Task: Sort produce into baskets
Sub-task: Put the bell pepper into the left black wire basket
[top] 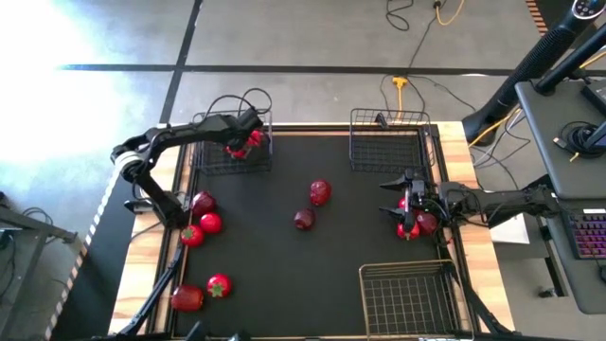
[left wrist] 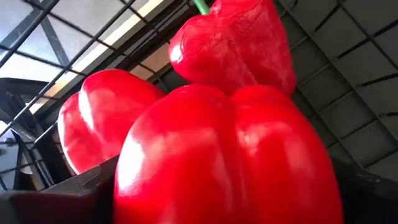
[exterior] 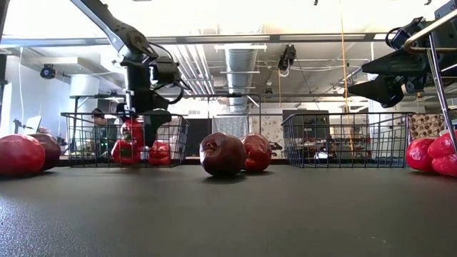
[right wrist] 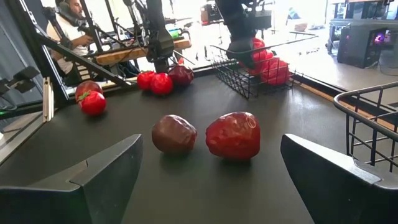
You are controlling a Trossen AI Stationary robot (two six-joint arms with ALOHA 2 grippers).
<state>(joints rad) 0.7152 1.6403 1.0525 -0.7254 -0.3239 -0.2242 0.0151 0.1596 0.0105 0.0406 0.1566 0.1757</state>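
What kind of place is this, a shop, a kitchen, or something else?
Probably a robotics lab or workshop, not a shop. The low view shows an open ceiling with bare ducts, the high view shows a concrete floor with loose cables and a desk with a keyboard beside the table.

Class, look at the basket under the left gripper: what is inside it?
Red peppers lie in that basket, three in the wrist view; the left gripper covers part, so more could hide.
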